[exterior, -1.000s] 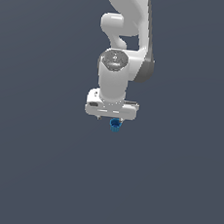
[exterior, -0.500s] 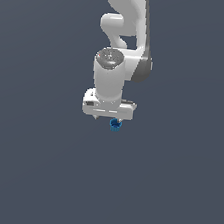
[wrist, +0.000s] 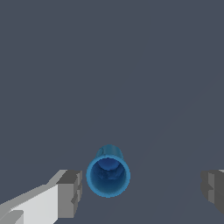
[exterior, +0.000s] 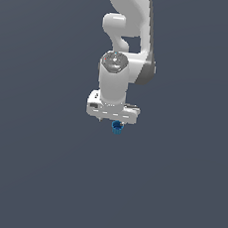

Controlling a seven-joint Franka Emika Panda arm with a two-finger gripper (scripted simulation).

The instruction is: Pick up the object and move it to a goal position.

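Observation:
The object is a small blue tapered cup (wrist: 108, 175) with a round rim, seen from above in the wrist view. It stands between my two grey fingers (wrist: 70, 193), nearer to one of them, with a wide gap to the other. My gripper (wrist: 142, 189) is open and touches nothing. In the exterior view the cup (exterior: 117, 128) shows just below the white hand, and the gripper (exterior: 113, 122) fingers are mostly hidden behind the hand.
The plain dark grey floor (exterior: 39, 178) spreads all around. The white arm (exterior: 125, 32) rises above the hand. No other objects show.
The arm has turned and shifted slightly to the exterior view's right, with the hand staying low over the cup. The cup has not moved.

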